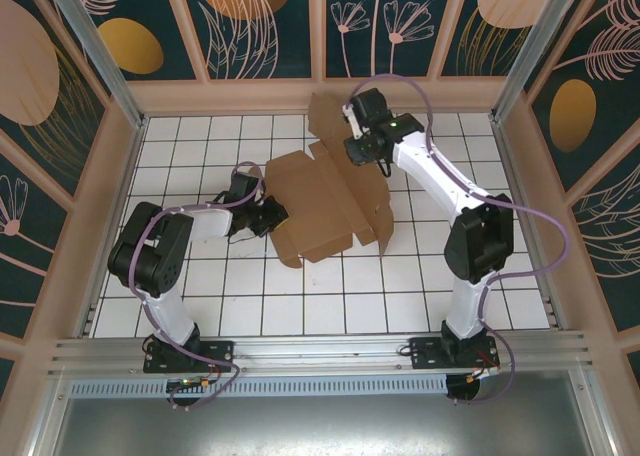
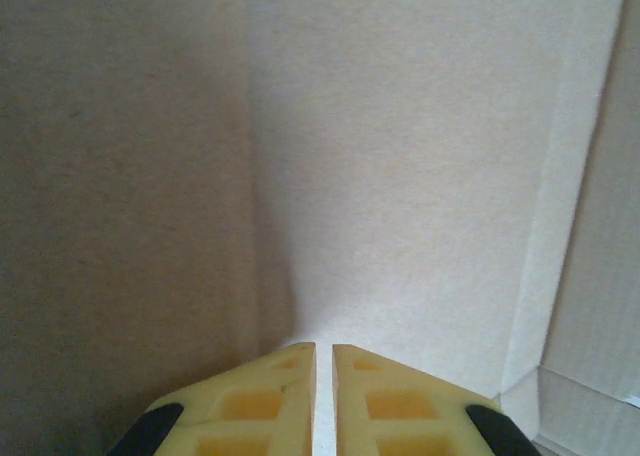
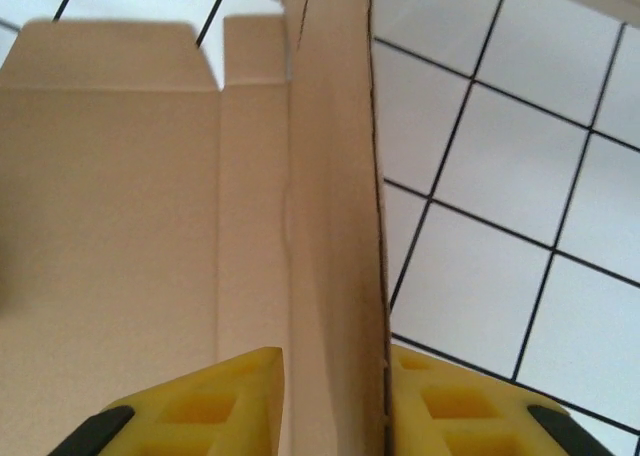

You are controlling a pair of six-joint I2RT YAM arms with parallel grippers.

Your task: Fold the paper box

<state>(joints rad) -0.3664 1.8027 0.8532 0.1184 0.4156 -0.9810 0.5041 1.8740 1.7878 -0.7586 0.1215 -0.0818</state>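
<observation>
Top external, paper box (image 1: 325, 201) partly folded, right pincer (image 3: 335, 366) straddling it

Paper box (image 1: 325, 201): plain brown cardboard, matt, fine fibrous grain up close, raw slightly ragged cut edges.
Table (image 1: 400, 296): white tiles, smooth, faint sheen, dark grout lines.
Left gripper (image 2: 323, 361) and right gripper (image 3: 335, 361): yellow plastic fingers, matt, moulded pockets, black corner inserts.
Rail (image 1: 320, 348) along the table's near edge: bare ribbed metal, dull silver.
Arm shells (image 1: 430, 176): black and white plastic, smooth, semi-gloss.
Cables (image 1: 555, 236): purple sheath, smooth.
</observation>
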